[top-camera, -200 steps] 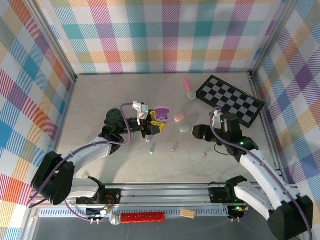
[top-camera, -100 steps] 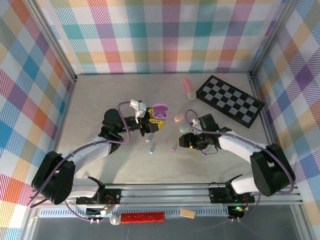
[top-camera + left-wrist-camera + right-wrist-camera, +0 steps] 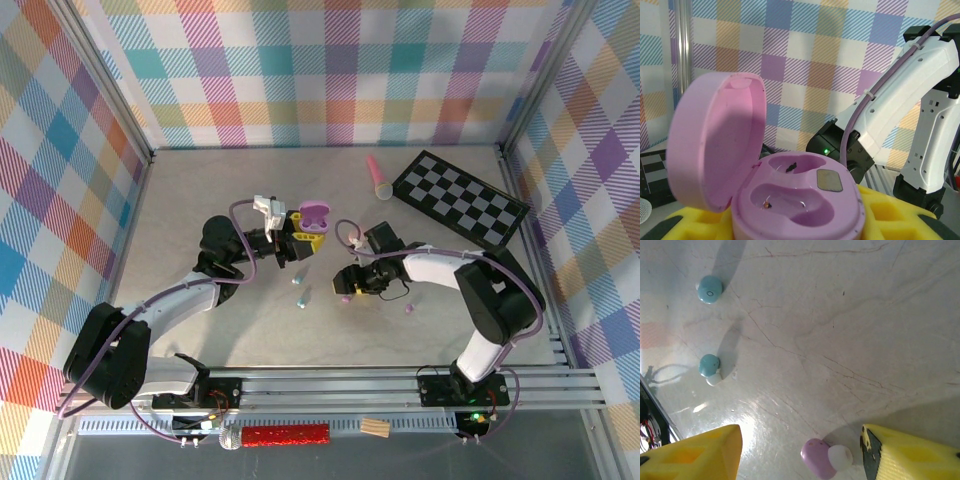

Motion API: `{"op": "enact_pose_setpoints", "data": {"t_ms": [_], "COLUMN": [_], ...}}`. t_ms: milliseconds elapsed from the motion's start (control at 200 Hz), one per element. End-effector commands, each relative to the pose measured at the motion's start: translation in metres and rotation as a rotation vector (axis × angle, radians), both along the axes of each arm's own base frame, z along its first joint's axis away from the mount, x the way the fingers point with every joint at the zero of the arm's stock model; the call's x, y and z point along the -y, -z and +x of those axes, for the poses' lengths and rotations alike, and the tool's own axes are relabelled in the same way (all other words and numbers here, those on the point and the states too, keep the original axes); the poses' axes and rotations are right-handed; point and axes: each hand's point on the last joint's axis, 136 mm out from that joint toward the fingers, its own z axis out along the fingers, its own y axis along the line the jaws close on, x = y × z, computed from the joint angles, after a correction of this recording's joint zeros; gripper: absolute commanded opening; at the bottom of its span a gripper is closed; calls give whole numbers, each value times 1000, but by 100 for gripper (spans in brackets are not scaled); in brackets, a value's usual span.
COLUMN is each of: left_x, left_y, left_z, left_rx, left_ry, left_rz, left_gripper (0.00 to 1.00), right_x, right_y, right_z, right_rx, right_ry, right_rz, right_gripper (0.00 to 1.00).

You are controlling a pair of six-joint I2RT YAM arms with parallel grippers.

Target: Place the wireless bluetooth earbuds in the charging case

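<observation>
Right gripper (image 3: pixel 801 442), jaws wide and empty, straddles the purple earbud (image 3: pixel 822 458). The earbud lies on the table (image 3: pixel 840 315) nearer the 3 o'clock finger, with its long axis 9-to-3 along the closing line. Left gripper (image 3: pixel 305 235) clamps the open pink charging case (image 3: pixel 795 200), whose 2 sockets are empty.

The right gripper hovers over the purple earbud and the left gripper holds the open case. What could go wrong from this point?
1. The purple earbud lies close to one of the yellow fingers of the open right gripper, not centred; closing may flick it away.
2. The charging case, clamped in the left gripper, has small shaped sockets, both empty; a bud gripped at a wrong angle may not seat.
</observation>
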Motion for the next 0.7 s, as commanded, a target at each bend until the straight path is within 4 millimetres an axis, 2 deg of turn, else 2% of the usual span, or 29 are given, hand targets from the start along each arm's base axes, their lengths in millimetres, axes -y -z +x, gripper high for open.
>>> {"op": "enact_pose_setpoints", "data": {"t_ms": [0, 380, 625, 695], "left_x": [-4, -6, -12, -14], "left_y": [-13, -12, -11, -10], "left_z": [-3, 0, 8, 10], "left_rx": [52, 42, 41, 40], "left_ry": [4, 3, -27, -31], "left_rz": [-29, -28, -29, -28], "left_gripper": [39, 39, 39, 39], "right_x": [-6, 3, -1, 0], "right_y": [0, -5, -18, -22], "right_z": [1, -29, -31, -26], "right_rx": [16, -15, 5, 37], "right_ry": [-44, -107, -103, -87], "right_rz": [16, 39, 82, 71], "right_gripper": [64, 60, 58, 57]}}
